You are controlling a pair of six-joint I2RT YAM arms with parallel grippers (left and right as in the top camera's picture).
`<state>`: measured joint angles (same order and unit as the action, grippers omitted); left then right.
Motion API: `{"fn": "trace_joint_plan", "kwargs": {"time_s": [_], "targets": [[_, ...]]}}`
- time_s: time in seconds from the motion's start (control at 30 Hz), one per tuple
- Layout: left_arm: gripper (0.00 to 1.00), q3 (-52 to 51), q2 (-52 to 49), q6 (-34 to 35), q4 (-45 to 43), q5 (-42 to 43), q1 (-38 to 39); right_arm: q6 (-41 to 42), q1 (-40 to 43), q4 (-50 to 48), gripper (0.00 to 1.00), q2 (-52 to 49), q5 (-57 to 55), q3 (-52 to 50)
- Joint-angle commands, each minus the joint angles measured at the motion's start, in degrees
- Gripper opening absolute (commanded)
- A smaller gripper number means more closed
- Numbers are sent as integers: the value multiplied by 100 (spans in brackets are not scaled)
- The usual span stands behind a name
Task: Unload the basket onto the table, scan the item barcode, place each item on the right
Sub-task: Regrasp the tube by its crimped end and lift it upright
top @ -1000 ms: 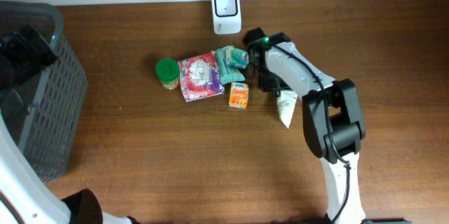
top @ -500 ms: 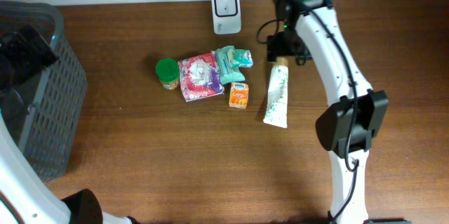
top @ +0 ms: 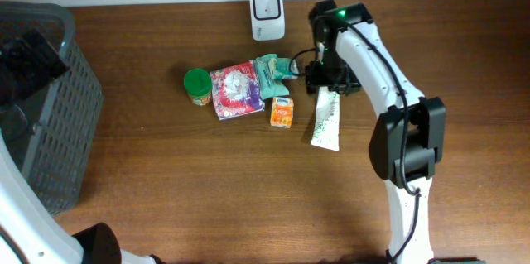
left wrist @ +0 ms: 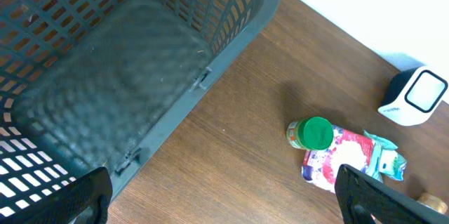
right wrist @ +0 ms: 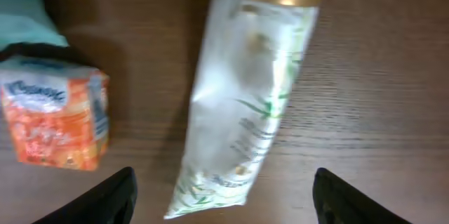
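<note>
Right jaws, apart over the gold-capped white plastic tube (right wrist: pixel 245 112): a skewed pinch could slip, nudging the small orange carton (right wrist: pixel 56 119).

Tube (top: pixel 325 122) right of small box (top: pixel 281 112); scanner (top: pixel 267 13) behind; basket (top: pixel 79 90) far left.

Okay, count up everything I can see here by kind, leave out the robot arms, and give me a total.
scanner: 1
basket: 1
jar: 1
packets: 2 (floral packet, teal packet)
box: 1
tube: 1
Total: 7
</note>
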<state>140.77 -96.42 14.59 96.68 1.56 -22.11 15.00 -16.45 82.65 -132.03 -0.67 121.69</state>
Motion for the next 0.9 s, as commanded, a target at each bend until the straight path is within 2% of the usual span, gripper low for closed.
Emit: {"fn": "trace_joint_plan", "kwargs": {"time_s": [0.0, 0.1, 0.2, 0.37, 0.4, 0.43, 0.63, 0.8, 0.83, 0.87], "targets": [[99, -4, 39, 55, 2, 17, -24, 24, -199, -111, 76, 39, 42, -42], [99, -4, 39, 55, 2, 17, -24, 24, -26, -131, 80, 42, 4, 7], [99, -4, 39, 55, 2, 17, -24, 24, 254, -109, 79, 42, 4, 2], [99, -4, 39, 55, 2, 17, -24, 186, -50, -826, 79, 39, 2, -706], [99, -4, 39, 55, 2, 17, -24, 262, -87, -946, 63, 39, 7, -859], [99, -4, 39, 52, 2, 17, -24, 260, -92, -938, 60, 39, 9, -876], [99, -4, 39, 55, 2, 17, -24, 260, -304, -846, 59, 50, 348, -800], [99, -4, 39, 55, 2, 17, -24, 22, 98, 289, 57, 52, 63, 426], [99, -4, 39, 55, 2, 17, -24, -221, 299, 426, 53, 50, 44, 424], [99, -4, 39, 55, 2, 17, -24, -278, 417, 439, 41, 44, 44, 319]]}}
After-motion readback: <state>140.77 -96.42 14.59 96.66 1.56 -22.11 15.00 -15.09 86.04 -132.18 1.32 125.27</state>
